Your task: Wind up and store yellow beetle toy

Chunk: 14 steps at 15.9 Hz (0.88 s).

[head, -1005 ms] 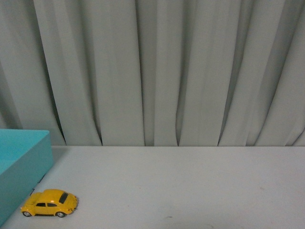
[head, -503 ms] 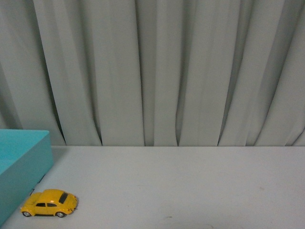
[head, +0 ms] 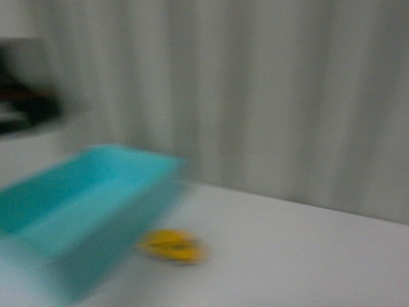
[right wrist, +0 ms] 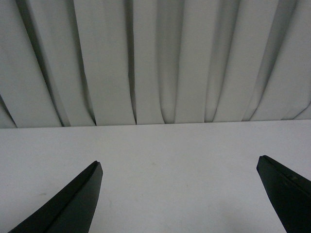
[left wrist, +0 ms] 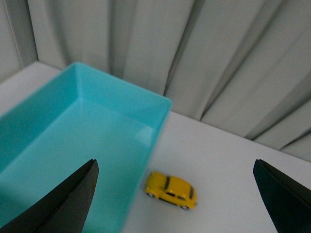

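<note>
Yellow beetle toy (left wrist: 171,190) sits on its wheels on the left part of the tabletop (right wrist: 160,145), out from the back edge by the curtain (right wrist: 146,58). It is just beside the long wall of the blue box (left wrist: 121,99), w/ one end aimed at that wall; can't tell if they touch. Front view is all blurry, so I go by my wrist views.

My left gripper (left wrist: 175,164) hangs above the toy w/ its two fingers (left wrist: 73,194) wide apart & nothing in them. My right gripper (right wrist: 179,165) is wide apart too, over bare tabletop, no toy near it. So I think this is a left-arm job, & the step now is to get down to the toy & grab it.

How to do it well, I think: turn my wrist first, b/c my fingers line up more w/ the toy's ends than its sides. One finger on each door side is the thin way across. Come straight down w/ the toy in the middle. Watch the box wall; it is close & a bump could shove the box or flick the toy. The toy looks shiny & round, so it may slip; squeeze low on the body, not on the wheels. Wheels must roll free for the wind-up.
</note>
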### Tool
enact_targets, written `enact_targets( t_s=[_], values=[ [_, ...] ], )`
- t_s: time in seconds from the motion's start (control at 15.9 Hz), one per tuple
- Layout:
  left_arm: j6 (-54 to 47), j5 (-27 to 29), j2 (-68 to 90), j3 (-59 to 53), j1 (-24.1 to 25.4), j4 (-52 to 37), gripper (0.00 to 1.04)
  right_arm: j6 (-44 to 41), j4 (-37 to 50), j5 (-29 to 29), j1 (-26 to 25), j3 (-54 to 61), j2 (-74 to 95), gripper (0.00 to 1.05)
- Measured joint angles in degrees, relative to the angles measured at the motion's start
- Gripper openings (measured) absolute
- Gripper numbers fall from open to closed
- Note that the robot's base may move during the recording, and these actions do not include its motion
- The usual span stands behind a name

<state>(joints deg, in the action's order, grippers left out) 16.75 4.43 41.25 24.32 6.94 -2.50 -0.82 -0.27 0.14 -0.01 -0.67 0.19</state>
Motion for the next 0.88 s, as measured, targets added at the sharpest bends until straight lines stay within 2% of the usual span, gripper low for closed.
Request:
enact_targets(
  t_s=[0.13, 0.25, 0.31, 0.38, 0.44, 0.57, 0.75, 0.88],
  values=[
    [-9.07, -4.31, 15.72, 7.89, 2.78, -8.33, 0.98, 0.00, 0.07, -0.13, 0.00, 0.00, 0.02, 0.98],
    [-18.86, -6.75, 28.92, 16.35, 2.21, -10.88, 0.98, 0.00, 0.07, -0.11, 0.00, 0.00, 0.02, 0.98],
    [-24.00, -10.56, 33.40, 19.71, 1.16, -9.84, 0.98, 0.00, 0.02, -0.11, 0.00, 0.00, 0.02, 0.98],
    [-40.13, -18.08, 41.20, 27.39, -1.07, -2.67, 0.98, 0.00, 0.07, -0.11, 0.00, 0.00, 0.02, 0.98],
    [-49.86, -21.70, 44.70, 33.33, -2.43, 5.22, 0.98, 0.00, 0.04, -0.11, 0.00, 0.00, 0.02, 0.98],
    [-68.83, -20.92, 50.10, 43.47, -4.81, 18.69, 0.98, 0.00, 0.07, -0.11, 0.00, 0.00, 0.02, 0.98],
    [-88.98, -17.16, 57.44, 53.68, -8.61, 34.34, 0.98, 0.00, 0.04, -0.13, 0.00, 0.00, 0.02, 0.98],
    [-98.31, -13.79, 61.64, 58.86, -10.34, 41.42, 0.98, 0.00, 0.07, -0.11, 0.00, 0.00, 0.02, 0.98]
  ],
)
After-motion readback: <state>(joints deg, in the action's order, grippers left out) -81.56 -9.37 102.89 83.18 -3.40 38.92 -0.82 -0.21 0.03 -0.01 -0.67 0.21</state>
